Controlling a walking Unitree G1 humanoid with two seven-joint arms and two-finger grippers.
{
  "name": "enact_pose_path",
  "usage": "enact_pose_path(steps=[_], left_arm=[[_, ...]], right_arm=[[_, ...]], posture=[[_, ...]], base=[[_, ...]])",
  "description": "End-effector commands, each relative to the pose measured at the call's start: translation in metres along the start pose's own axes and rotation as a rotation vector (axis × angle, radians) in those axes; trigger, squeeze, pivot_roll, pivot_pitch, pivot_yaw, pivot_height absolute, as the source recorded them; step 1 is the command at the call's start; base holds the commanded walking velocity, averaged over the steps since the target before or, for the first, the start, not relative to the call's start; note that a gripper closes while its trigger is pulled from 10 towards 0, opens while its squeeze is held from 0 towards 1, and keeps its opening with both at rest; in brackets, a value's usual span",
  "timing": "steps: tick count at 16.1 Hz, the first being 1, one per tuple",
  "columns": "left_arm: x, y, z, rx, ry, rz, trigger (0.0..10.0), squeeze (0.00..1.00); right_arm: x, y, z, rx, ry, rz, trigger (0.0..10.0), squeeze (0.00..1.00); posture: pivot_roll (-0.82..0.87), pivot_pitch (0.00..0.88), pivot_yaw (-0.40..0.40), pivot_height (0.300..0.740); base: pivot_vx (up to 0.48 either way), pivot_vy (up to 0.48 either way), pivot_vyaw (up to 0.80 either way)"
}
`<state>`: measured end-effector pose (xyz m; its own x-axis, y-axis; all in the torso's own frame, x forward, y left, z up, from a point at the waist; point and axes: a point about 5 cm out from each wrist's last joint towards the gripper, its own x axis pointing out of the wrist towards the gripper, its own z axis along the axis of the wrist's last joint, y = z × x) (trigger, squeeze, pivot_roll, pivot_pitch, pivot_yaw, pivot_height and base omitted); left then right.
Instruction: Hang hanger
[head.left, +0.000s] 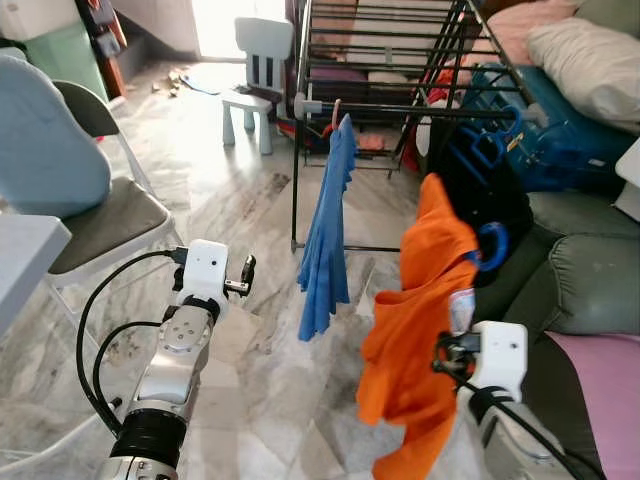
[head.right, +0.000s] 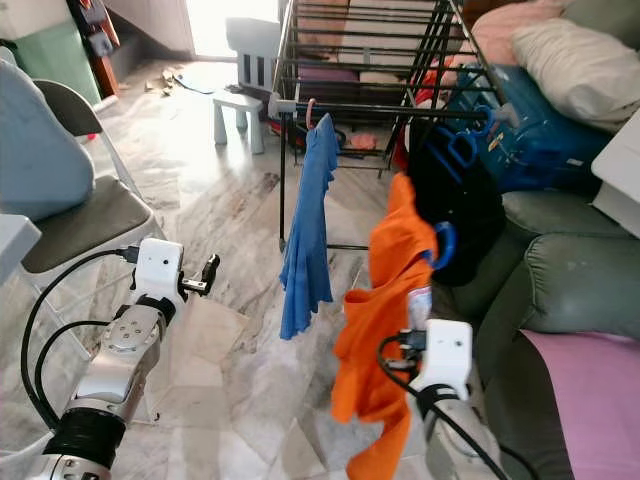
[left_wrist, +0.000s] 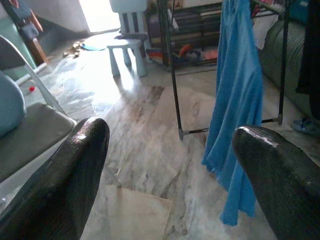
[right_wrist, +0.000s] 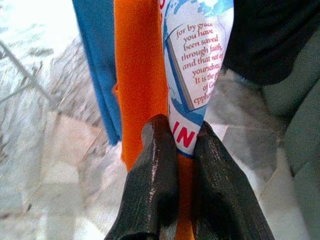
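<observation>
An orange shirt (head.left: 415, 320) with a printed white and blue patch (right_wrist: 197, 65) hangs in front of the drying rack (head.left: 400, 108). My right gripper (right_wrist: 182, 132) is shut on its cloth at the patch, about halfway down the shirt's right edge. A blue hanger loop (head.left: 492, 245) shows at the shirt's upper edge, against a black garment (head.left: 485, 190) on the rack. To the left a blue shirt (head.left: 325, 240) hangs from the rail on a pink hanger (head.left: 336, 108). My left gripper (left_wrist: 170, 145) is open and holds nothing; it is raised left of the blue shirt (left_wrist: 235, 100).
A grey folding chair (head.left: 95, 225) stands at the left and a small white chair (head.left: 255, 75) at the back. A grey sofa (head.left: 585, 275) with pillows (head.left: 590, 55) and a blue bag (head.left: 560, 135) lines the right. Marble floor (head.left: 250, 200) lies open between chair and rack.
</observation>
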<state>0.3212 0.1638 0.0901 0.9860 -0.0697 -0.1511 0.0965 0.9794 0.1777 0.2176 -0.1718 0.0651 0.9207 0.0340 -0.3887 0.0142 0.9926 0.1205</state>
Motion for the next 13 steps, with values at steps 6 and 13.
enact_pose_path(steps=[6,13], left_arm=[[0.003,-0.002,-0.008,0.006,0.040,0.003,10.0,0.00],[0.010,-0.003,-0.005,0.009,0.039,-0.009,10.0,0.00]], right_arm=[[-0.002,0.004,-0.002,0.027,-0.014,-0.003,10.0,0.00],[0.003,0.003,0.001,0.022,-0.020,-0.005,10.0,0.00]], posture=[[0.00,0.000,-0.030,0.740],[0.00,0.000,-0.028,0.740]], base=[[0.394,0.000,0.18],[0.466,0.000,0.00]])
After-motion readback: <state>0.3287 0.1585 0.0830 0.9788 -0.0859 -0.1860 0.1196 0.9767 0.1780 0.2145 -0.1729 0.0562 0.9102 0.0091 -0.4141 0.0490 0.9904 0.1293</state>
